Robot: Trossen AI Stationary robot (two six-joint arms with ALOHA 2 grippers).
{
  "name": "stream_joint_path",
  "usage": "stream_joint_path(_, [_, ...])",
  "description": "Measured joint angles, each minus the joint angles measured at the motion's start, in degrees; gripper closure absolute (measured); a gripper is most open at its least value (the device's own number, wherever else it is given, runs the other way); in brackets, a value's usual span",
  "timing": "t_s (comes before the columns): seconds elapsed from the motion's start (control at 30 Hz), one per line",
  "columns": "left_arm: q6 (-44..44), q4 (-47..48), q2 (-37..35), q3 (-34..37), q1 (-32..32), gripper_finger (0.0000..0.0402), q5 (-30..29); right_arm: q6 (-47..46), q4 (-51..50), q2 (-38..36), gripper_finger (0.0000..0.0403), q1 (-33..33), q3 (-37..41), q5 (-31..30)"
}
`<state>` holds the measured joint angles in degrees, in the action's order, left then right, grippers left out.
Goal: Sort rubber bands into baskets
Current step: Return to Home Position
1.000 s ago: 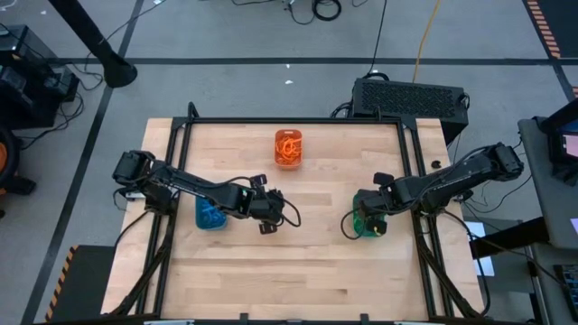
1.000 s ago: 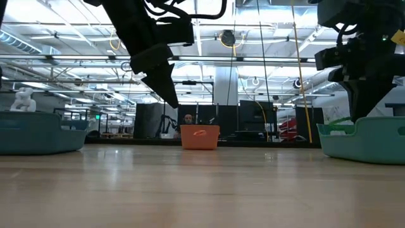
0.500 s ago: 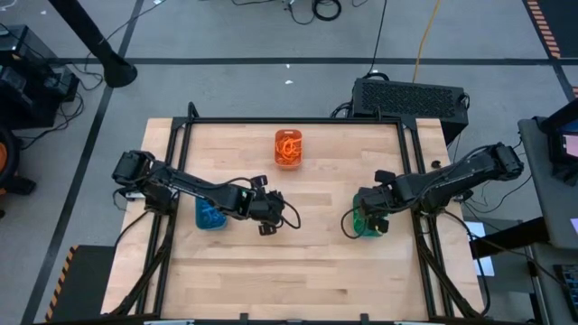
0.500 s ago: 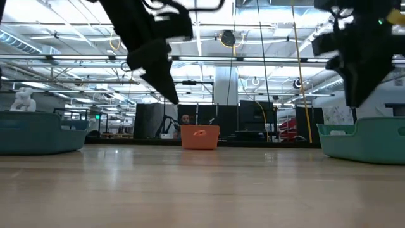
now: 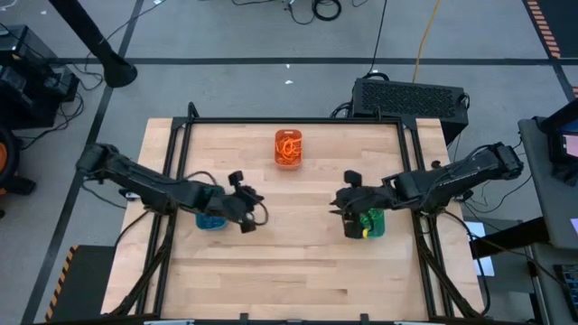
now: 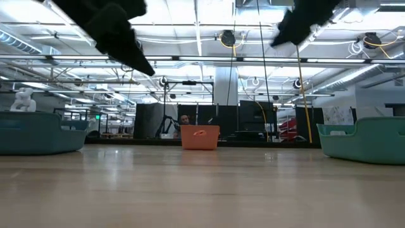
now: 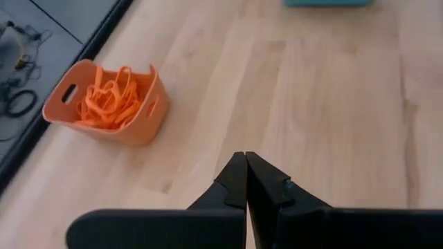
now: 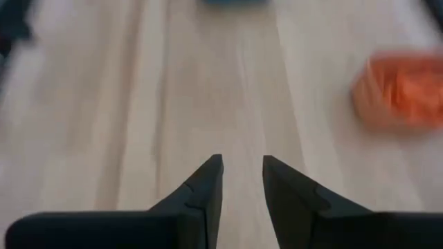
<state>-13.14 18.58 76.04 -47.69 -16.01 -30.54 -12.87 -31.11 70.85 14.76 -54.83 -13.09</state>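
Observation:
Three baskets stand on the wooden table. The orange basket (image 5: 288, 148) at the far middle holds orange rubber bands (image 7: 107, 104). The blue basket (image 5: 209, 221) on the left is partly under my left arm. The green basket (image 5: 368, 224) on the right holds green bands. My left gripper (image 5: 247, 219) hangs shut and empty above the table, just right of the blue basket; its fingertips (image 7: 245, 155) meet. My right gripper (image 5: 336, 202) hangs open and empty above the table, just left of the green basket, with a clear gap between its fingers (image 8: 242, 160).
A black frame (image 5: 289, 120) runs around the table. A black box (image 5: 411, 95) sits beyond the far right corner. Bare wood (image 5: 298, 262) lies between the baskets and along the near edge. Both arms show high up in the low view (image 6: 120, 31).
My left gripper has drawn back toward the table's left edge and risen, staying shut. My right gripper has lifted out of the green basket, tipped up toward level, and come to hang over the table just left of that basket.

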Motion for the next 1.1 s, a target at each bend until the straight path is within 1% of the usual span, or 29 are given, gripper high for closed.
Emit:
stream_joint_path(0.1, [0.0, -8.2, -6.4, 7.6, -0.2, 0.04, 0.9, 2.8, 8.6, 0.0, 0.0308, 0.0, 0.0, 0.7])
stream_joint_path(0.17, [0.3, -14.0, -10.6, 12.3, -0.1, 0.04, 2.1, 5.5, 12.8, 0.0, 0.0308, -0.1, 0.0, 3.4])
stream_joint_path(0.23, [0.6, -19.1, -14.5, 16.4, -0.2, 0.04, 2.9, 7.0, 14.0, -0.8, 0.0308, 0.0, 0.0, 5.9])
stream_joint_path(0.33, [1.0, -22.8, -20.6, 21.1, -0.1, 0.04, 3.5, 6.9, 13.0, -3.0, 0.0308, 0.0, 0.0, 5.7])
stream_joint_path(0.4, [1.4, -23.8, -24.8, 23.5, -0.1, 0.04, 4.0, 6.8, 12.1, -5.1, 0.0308, 0.0, 0.7, 5.4])
stream_joint_path(0.5, [1.5, -24.3, -31.4, 26.5, -0.1, 0.04, 4.3, 6.4, 13.7, -10.0, 0.0308, 0.0, 3.7, 5.1])
stream_joint_path(0.7, [1.6, -23.9, -45.2, 32.6, -0.1, 0.04, 4.9, 2.9, 21.7, -21.0, 0.0308, -0.1, 13.5, 2.4])
stream_joint_path(0.83, [1.6, -24.2, -54.1, 36.6, -0.1, 0.04, 4.9, 0.2, 24.8, -26.7, 0.0308, -0.1, 19.3, 2.5])
stream_joint_path(1.0, [1.5, -23.9, -63.0, 40.7, -0.1, 0.04, 5.1, -2.5, 28.3, -33.7, 0.0308, -0.1, 26.9, 2.4])
stream_joint_path(1.1, [1.5, -22.9, -67.1, 41.6, -0.1, 0.04, 5.8, -4.1, 30.0, -38.2, 0.0308, -0.2, 30.7, 0.9])
